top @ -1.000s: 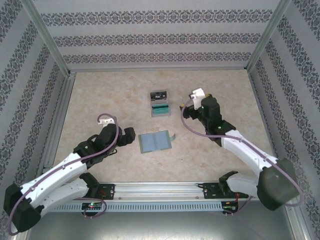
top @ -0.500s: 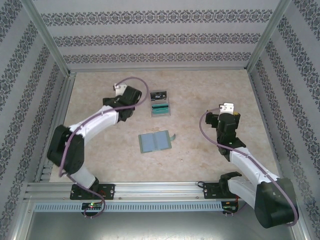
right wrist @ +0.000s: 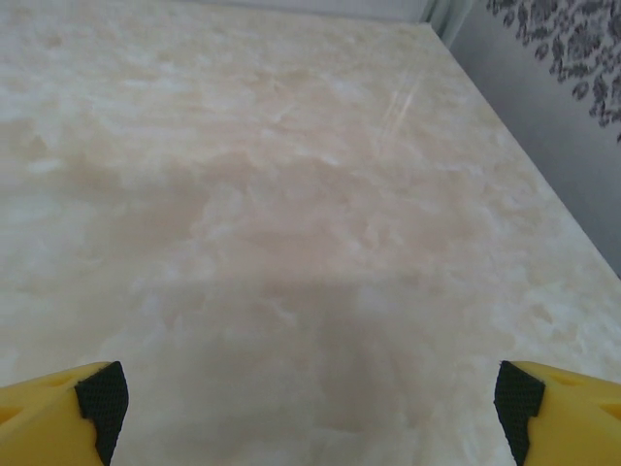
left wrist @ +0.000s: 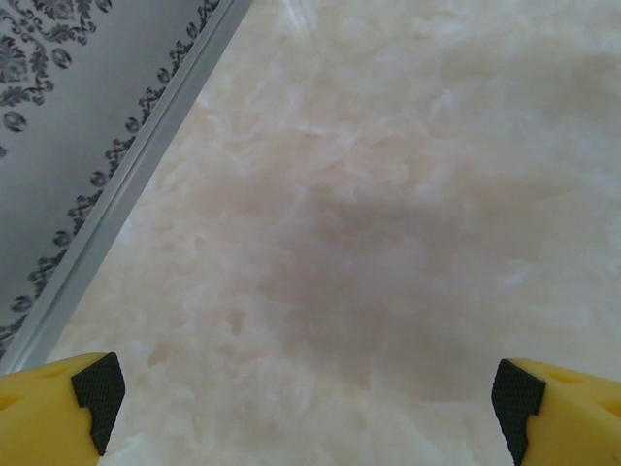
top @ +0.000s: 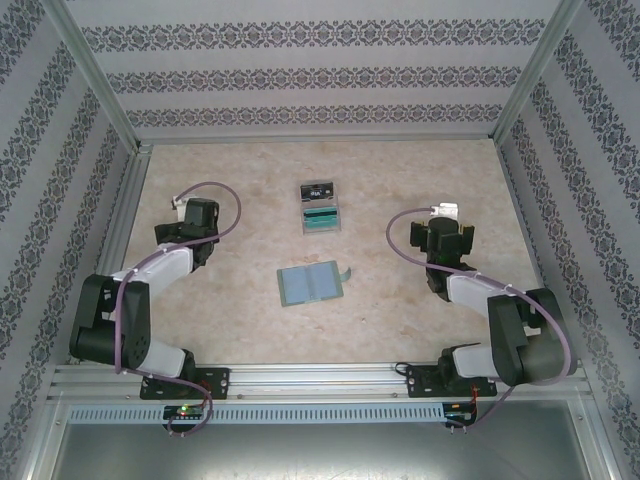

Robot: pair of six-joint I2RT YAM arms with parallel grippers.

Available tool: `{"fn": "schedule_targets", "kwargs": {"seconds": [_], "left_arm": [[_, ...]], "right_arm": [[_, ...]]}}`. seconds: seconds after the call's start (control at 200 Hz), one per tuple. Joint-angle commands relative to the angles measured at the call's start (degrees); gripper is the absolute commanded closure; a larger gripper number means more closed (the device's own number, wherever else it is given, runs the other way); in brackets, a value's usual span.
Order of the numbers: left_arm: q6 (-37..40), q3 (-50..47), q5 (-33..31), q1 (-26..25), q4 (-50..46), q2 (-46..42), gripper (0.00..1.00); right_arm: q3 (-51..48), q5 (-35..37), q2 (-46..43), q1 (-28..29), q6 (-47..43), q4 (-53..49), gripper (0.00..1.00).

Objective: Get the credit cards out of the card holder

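You have a smooth, marble-look table top (top: 430,170) with a soft sheen. The rail (top: 320,381) at the bottom looks like brushed metal. The patterned walls (top: 320,60) and the wallet (top: 311,284) look matt. The yellow fingers (left wrist: 39,417) seem smooth plastic, with matt black pads (left wrist: 97,393).

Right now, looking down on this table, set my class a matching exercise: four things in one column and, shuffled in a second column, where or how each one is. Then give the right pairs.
Things
1. card holder
2. black card
3. teal card
4. left gripper

Places or states
A. at the far end of the tray
B. open over bare table, near the left wall
C. spread open and flat, mid-table
D. at the near end of the tray

Pairs: 1-C, 2-A, 3-D, 4-B
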Motion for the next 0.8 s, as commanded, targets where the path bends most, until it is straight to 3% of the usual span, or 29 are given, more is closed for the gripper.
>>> {"fn": "schedule_targets", "kwargs": {"seconds": [0.0, 0.08, 0.115, 0.17, 0.32, 0.395, 0.495, 0.56, 0.615, 0.794], "left_arm": [[3.2, -3.4, 5.0, 1.3, 14.1, 1.8, 0.01], [4.5, -7.5, 4.7, 1.3, 24.5, 3.1, 0.01], [4.9, -7.3, 5.3, 1.5, 24.4, 3.1, 0.01], [6.9, -10.2, 6.3, 1.7, 32.5, 3.6, 0.01], [7.6, -12.9, 12.1, 2.9, 37.4, 4.0, 0.01], [8.4, -15.6, 14.2, 2.9, 41.4, 3.2, 0.01], [10.7, -18.0, 20.1, 2.9, 46.2, 3.9, 0.01], [12.4, -21.0, 22.6, 2.8, 55.7, 7.1, 0.01], [11.4, -19.5, 21.9, 2.9, 49.3, 5.3, 0.01], [10.8, -19.0, 21.6, 3.4, 49.4, 5.8, 0.01]], "right_arm": [[0.3, -2.8, 1.1, -0.6, -2.0, 8.8, 0.02], [-1.9, -7.3, 4.6, -2.3, -0.9, 16.9, 0.02], [-2.8, -7.1, 5.9, -2.4, -0.8, 20.5, 0.02], [-2.5, -7.6, 4.8, -2.6, -0.5, 18.1, 0.02], [-4.7, -13.6, 10.1, -4.3, -0.7, 28.7, 0.02], [-3.9, -15.0, 7.8, -4.4, -0.9, 22.4, 0.02], [-4.0, -14.4, 8.8, -4.4, -0.7, 24.4, 0.02], [-4.0, -14.4, 8.8, -4.5, -0.7, 24.1, 0.02], [-4.2, -14.4, 8.5, -4.4, -0.8, 24.2, 0.02], [-3.7, -14.3, 8.8, -4.6, -0.4, 23.6, 0.02]]}}
